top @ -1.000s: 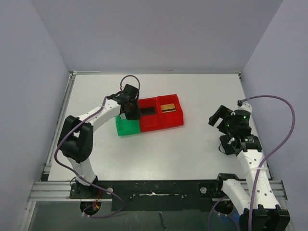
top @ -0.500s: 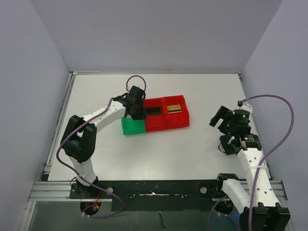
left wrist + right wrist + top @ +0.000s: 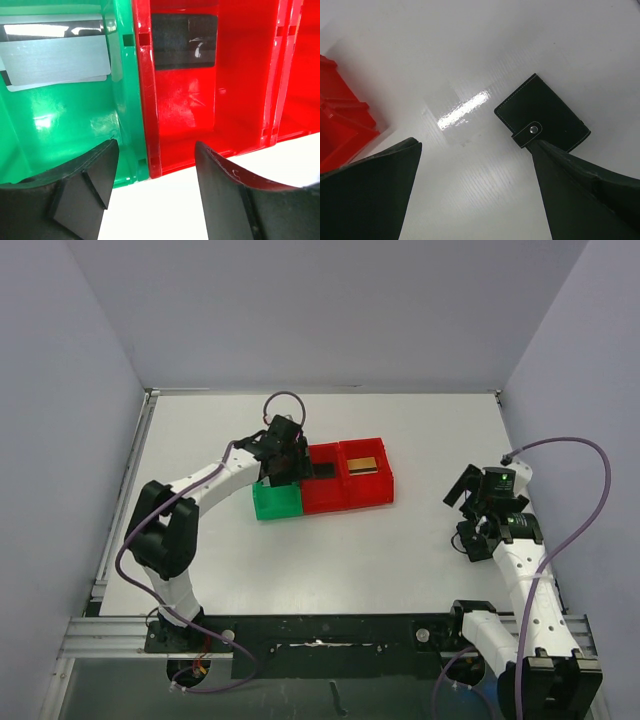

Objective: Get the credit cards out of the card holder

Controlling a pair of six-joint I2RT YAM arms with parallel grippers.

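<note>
Over the row of bins mid-desk [image 3: 400,430], the left claw [image 3: 156,146] hangs open with nothing between its fingers. In its wrist view the fingers straddle the near end of the wall shared by the green bin [image 3: 75,135] and the middle red bin [image 3: 200,110]. Contact with the rims: cannot tell.

Bins stand side by side, touching: green on the left, then two red.
- Silver card [image 3: 57,62] lies flat, overlapping another, at the far end of the green bin, dark stripe along its far edge.
- Black card [image 3: 185,42] lies flat at the far end of the middle red bin.
- Gold card [image 3: 362,464] lies in the right red bin [image 3: 370,492], toward its far side.

All these cards are outside the holder, two of them in the green bin.

Right side of the desk, well apart from the bins: the right claw [image 3: 475,144] is spread wide and empty, pointed down at bare white surface. The holder [image 3: 545,117] lies flat on the desk beneath it, folded shut, strap [image 3: 529,132] snapped across the edge, stitching visible round the border. The claw's right finger overlaps one corner of the holder in the wrist view; whether it touches is unclear. From above, the arm hides the holder.
</note>
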